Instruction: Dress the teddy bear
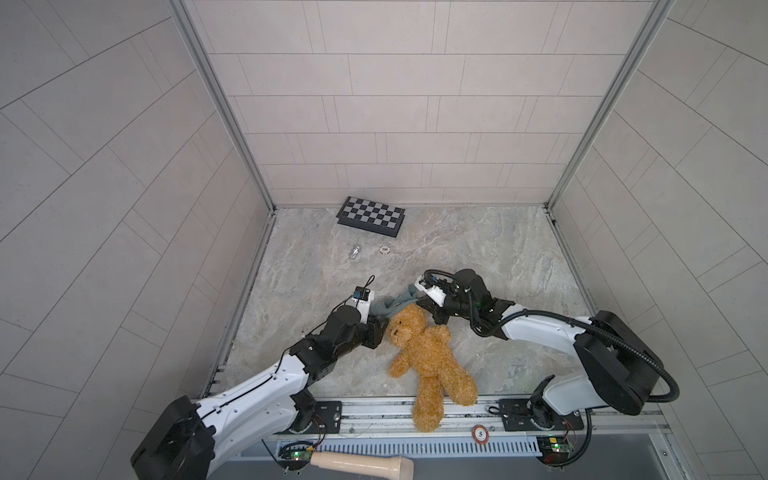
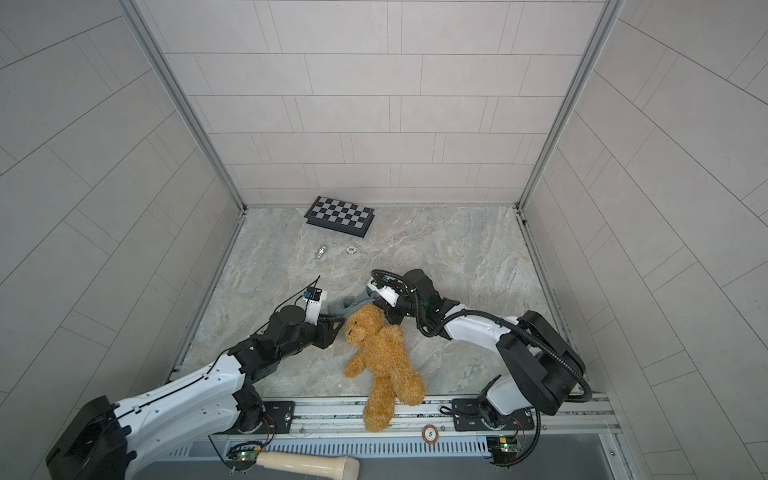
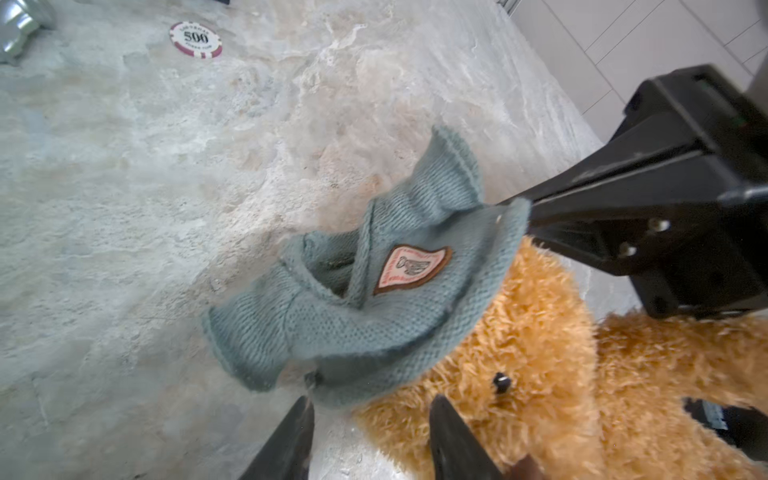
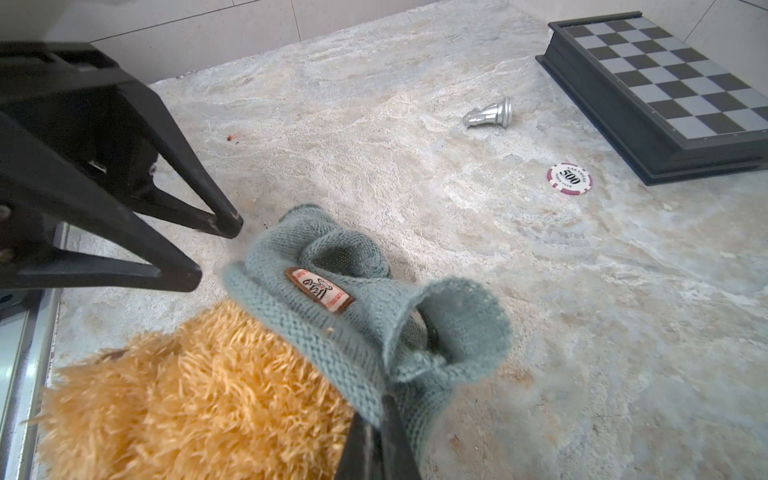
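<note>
**Mia:** Where is our bear?

**Tom:** The bear [image 1: 432,353] lies on its back at the front of the table [image 1: 478,257]. Its head points away from us. Its legs hang over the rail [image 1: 374,409].

**Mia:** And the sweater?

**Tom:** The sweater [image 3: 374,299] is bunched up on top of the bear's head, touching the fur, with its badge facing up.

**Mia:** Who holds it?

**Tom:** Our right claw [image 4: 380,411] is pinched tight on one edge of the sweater. We think that lifts the edge so the hole gapes. Our left claw [image 3: 370,405] has its jaws apart with nothing in them. Its tips are just beside the other edge, near the bear's eye. We guess it waits there to grab that side, so we can stretch the hole over the head.

**Mia:** What gets in our way?

**Tom:** The head is big and fluffy, and the sweater is twisted, so the hole looks small. Our left claw could nip fur and miss the knit.

**Mia:** Anything else around?

**Tom:** A board [image 1: 371,216] sits by the back wall. A chess piece [image 4: 488,114] lies on its side near a chip [image 4: 569,178]. All three are well apart from the bear, so we think they won't block us. One more chip [image 1: 481,434] sits at the front edge, just past the rail, near the bear's legs.
</note>
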Available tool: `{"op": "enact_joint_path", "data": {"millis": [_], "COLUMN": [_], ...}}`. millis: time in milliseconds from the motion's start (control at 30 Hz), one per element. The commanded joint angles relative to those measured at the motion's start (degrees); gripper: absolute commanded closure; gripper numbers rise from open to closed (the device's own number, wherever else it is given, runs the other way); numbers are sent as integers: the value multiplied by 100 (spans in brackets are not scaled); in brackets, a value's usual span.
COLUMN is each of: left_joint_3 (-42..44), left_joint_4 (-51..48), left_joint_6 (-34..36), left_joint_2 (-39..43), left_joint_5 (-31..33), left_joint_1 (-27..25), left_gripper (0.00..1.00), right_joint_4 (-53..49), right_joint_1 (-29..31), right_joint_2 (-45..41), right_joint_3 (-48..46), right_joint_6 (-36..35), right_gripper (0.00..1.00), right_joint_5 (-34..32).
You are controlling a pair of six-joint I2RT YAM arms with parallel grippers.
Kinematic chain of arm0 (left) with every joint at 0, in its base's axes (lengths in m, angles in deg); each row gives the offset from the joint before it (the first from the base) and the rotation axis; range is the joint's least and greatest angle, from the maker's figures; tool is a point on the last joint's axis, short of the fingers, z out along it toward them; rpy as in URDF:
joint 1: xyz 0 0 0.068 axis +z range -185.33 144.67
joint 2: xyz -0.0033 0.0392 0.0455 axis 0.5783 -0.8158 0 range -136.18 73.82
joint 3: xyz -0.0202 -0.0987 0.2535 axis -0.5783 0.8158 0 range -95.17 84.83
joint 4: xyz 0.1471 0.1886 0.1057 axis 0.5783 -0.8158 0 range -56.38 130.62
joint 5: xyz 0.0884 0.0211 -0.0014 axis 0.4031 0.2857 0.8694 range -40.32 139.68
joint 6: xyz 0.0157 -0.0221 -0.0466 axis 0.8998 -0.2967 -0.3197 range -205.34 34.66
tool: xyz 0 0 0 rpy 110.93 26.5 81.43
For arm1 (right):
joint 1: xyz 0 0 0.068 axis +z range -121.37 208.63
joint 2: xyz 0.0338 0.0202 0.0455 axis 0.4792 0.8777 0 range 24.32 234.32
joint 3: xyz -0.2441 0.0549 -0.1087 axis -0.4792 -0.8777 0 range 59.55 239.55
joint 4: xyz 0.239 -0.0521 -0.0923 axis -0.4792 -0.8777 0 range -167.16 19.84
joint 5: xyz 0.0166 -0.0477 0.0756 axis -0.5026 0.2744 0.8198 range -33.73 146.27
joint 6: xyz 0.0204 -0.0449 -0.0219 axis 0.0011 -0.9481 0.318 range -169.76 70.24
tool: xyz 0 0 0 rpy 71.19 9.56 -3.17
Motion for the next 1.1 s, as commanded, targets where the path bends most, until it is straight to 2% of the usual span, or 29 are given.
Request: {"op": "enact_joint_path", "data": {"millis": [0,133,300,467,600,733,900,1067], "left_joint_3": [209,400,349,449,352,166,-50,-120], "left_joint_4": [247,700,1019,1151,1093,1065,1165,1349], "left_joint_6": [-172,-200,43,226,356,507,651,729], "left_joint_2": [-185,-386,-714,-508,-550,-723,-1048,-1305], "left_joint_5": [119,91,-285,-497,-390,-205,-166,-327], "left_joint_1": [119,280,291,283,283,283,285,278], "left_gripper": [49,44,51,54,48,48,58,62], "right_joint_4": [78,120,176,133,132,132,137,112], "right_joint_1": [15,14,18,18,14,17,14,11], "right_joint_2": [-76,-15,-13,-65,-38,-43,-41,-6], "right_joint_3": [-45,-37,-42,-48,-32,-41,-17,-6], "right_joint_6": [-55,-68,-25,-38,-33,-28,-34,-31], "right_gripper": [100,100,100,100,100,100,100,100], "right_joint_5": [-14,-15,-12,-35,-10,-2,12,36]}}
